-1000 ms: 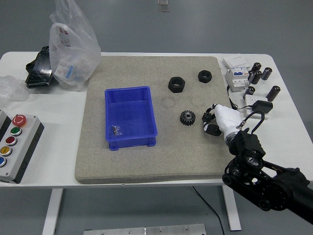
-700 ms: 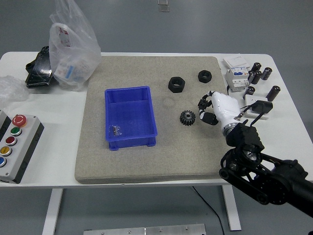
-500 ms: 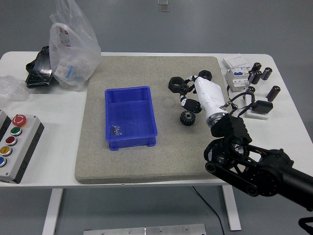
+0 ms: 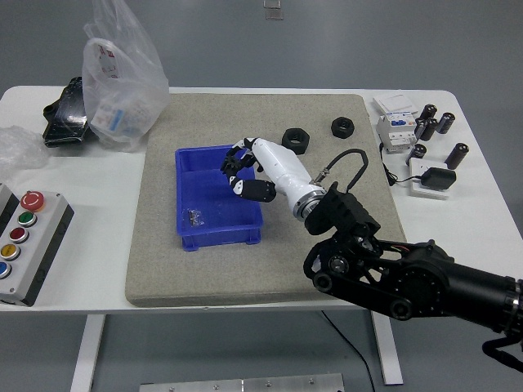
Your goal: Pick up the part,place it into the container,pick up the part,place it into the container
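Observation:
My right hand [image 4: 243, 173] hangs over the right side of the blue container [image 4: 196, 238], its fingers curled around a small black gear [image 4: 238, 163] that is mostly hidden by them. The white forearm [image 4: 282, 174] slants back to the lower right. A small metal part [image 4: 194, 217] lies inside the container near its front left. Two black hex nuts lie on the grey mat: a larger one [image 4: 296, 138] and a smaller one [image 4: 342, 126] further right. My left arm is out of view.
A grey mat [image 4: 163, 278] covers the table's middle. A clear plastic bag [image 4: 121, 77] and a black object [image 4: 64, 114] sit far left, a button box [image 4: 24, 241] at the left edge. A circuit breaker [image 4: 394, 124], several black cylinders [image 4: 433, 122] and an adapter [image 4: 431, 180] sit far right.
My right hand swung left from the mat's right side and carried the black gear it already held over the blue container. Another gear on the mat is now hidden under my right wrist.

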Controlling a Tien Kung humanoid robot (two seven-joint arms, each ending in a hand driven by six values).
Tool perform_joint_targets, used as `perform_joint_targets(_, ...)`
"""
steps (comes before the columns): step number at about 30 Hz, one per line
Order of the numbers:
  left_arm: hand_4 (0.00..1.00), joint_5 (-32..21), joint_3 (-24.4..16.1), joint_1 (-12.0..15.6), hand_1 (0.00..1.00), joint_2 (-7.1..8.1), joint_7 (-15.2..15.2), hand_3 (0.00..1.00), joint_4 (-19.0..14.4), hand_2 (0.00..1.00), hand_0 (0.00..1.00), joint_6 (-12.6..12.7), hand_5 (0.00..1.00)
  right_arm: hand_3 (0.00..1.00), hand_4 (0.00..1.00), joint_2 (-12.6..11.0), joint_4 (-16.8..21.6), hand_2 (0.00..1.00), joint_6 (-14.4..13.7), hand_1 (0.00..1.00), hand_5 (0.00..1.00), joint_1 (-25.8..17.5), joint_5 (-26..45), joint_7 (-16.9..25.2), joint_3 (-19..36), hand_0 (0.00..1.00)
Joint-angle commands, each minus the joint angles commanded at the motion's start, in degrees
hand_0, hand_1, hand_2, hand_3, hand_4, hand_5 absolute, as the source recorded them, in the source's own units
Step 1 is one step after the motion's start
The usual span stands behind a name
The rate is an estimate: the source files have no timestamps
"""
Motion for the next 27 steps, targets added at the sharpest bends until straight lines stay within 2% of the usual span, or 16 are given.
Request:
perform_joint_targets(4, 0.943, 0.0, 0.1, 0.0, 0.791, -0.06, 0.0, 0.942, 0.0, 0.788, 0.853, -0.1, 0.854, 0.724, 0.498, 0.2, 0.2, 0.767, 1.7, 0.74, 0.157, 0.2, -2.4, -1.0, 0.4, 0.645)
perform_joint_targets(5, 0.94, 0.0, 0.1, 0.0, 0.79, -0.06, 0.0, 0.943, 0.0, 0.787, 0.85, -0.1, 0.852, 0.852, 0.643, 0.2, 0.2, 0.811, 2.0, 0.761, 0.132, 0.3, -2.7, -1.2, 0.4, 0.666)
perform_joint_targets(10, 0.94, 0.0, 0.1, -0.1, 0.79, -0.06, 0.0, 0.943, 0.0, 0.787, 0.85, -0.1, 0.852, 0.852, 0.643, 0.2, 0.5, 0.811, 3.9, 0.761, 0.132, 0.3, -5.0, -2.9, 1.0, 0.666)
perform_joint_targets(11, 0.94, 0.0, 0.1, -0.1, 0.789, -0.07, 0.0, 0.941, 0.0, 0.787, 0.85, -0.1, 0.851, 0.862, 0.693, 0.1, 0.6, 0.818, 4.2, 0.767, 0.158, 0.3, -5.4, -3.2, 1.2, 0.664)
perform_joint_targets(14, 0.94, 0.1, 0.0, -0.1, 0.789, -0.1, 0.0, 0.941, 0.0, 0.787, 0.85, -0.1, 0.851, 0.862, 0.693, -0.1, 0.6, 0.818, 4.4, 0.767, 0.158, -0.4, -6.9, -4.2, 2.4, 0.664)
perform_joint_targets(17, 0.939, 0.1, 0.0, -0.1, 0.788, -0.16, -0.1, 0.94, 0.0, 0.786, 0.849, -0.1, 0.849, 0.857, 0.711, -1.2, 0.5, 0.816, 5.7, 0.761, 0.166, -1.9, -10.0, -7.1, 5.3, 0.644)
perform_joint_targets(20, 0.939, 0.1, -0.1, 0.0, 0.788, -0.24, -0.1, 0.94, 0.0, 0.786, 0.849, -0.1, 0.849, 0.857, 0.711, -3.1, -0.3, 0.816, 9.0, 0.761, 0.166, -3.7, -13.8, -11.1, 8.9, 0.644)
perform_joint_targets(22, 0.939, 0.2, -0.2, 0.1, 0.788, -0.24, 0.0, 0.94, 0.0, 0.786, 0.849, -0.1, 0.849, 0.857, 0.711, -4.3, -0.8, 0.816, 11.1, 0.761, 0.166, -4.5, -15.5, -11.7, 10.7, 0.644)
perform_joint_targets(23, 0.938, 0.2, -0.2, 0.1, 0.787, -0.23, 0.0, 0.941, 0.0, 0.785, 0.849, -0.1, 0.849, 0.878, 0.79, -4.7, -1.1, 0.826, 11.8, 0.767, 0.232, -4.9, -15.9, -11.7, 11.3, 0.646)
perform_joint_targets(27, 0.938, 0.2, -0.2, 0.1, 0.787, -0.13, -0.1, 0.941, 0.0, 0.785, 0.849, -0.1, 0.849, 0.878, 0.79, -5.4, -2.8, 0.826, 13.4, 0.767, 0.232, -5.9, -15.4, -11.7, 11.6, 0.646)
